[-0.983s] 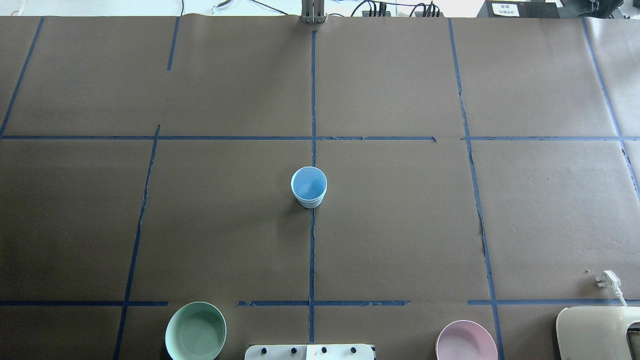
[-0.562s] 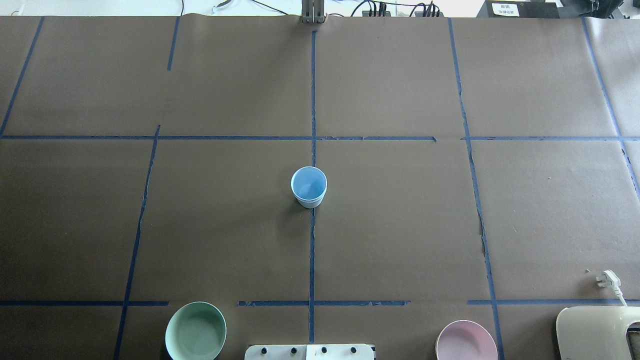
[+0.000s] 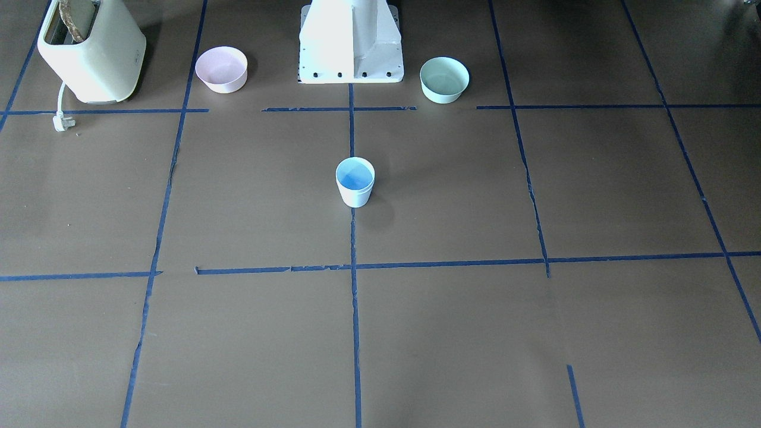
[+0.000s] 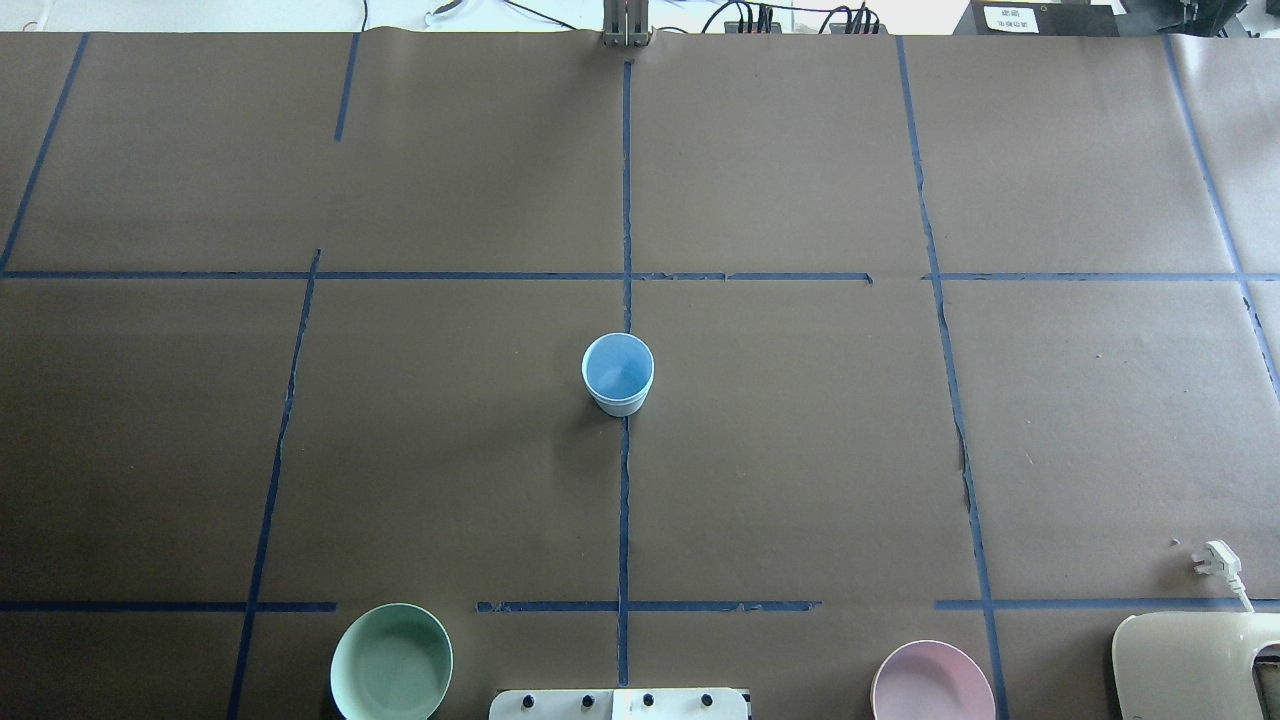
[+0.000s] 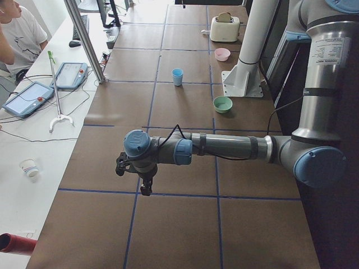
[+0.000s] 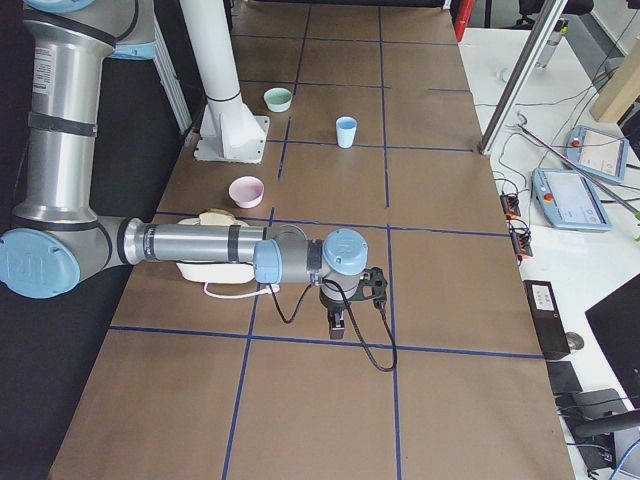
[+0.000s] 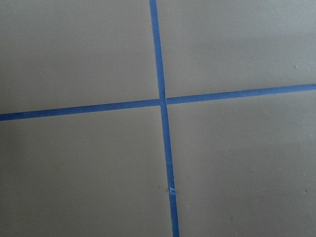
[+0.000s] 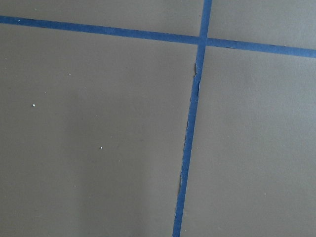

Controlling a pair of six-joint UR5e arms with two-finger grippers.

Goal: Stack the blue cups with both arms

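Observation:
One pale blue cup shape [image 4: 618,375] stands upright on the centre tape line in the middle of the table; it also shows in the front view [image 3: 355,181] and both side views [image 5: 177,76] [image 6: 346,131]. I cannot tell whether it is one cup or two nested; no second separate blue cup shows. My left gripper [image 5: 146,189] hangs over the table's left end, far from the cup. My right gripper [image 6: 337,328] hangs over the right end. Each shows only in a side view, and each is open. Both wrist views show only bare paper and tape.
A mint-green bowl [image 4: 391,662] and a pink bowl [image 4: 932,683] sit either side of the white pedestal [image 3: 351,41]. A cream toaster [image 3: 92,50] with its loose plug [image 3: 61,123] stands beyond the pink bowl on my right.

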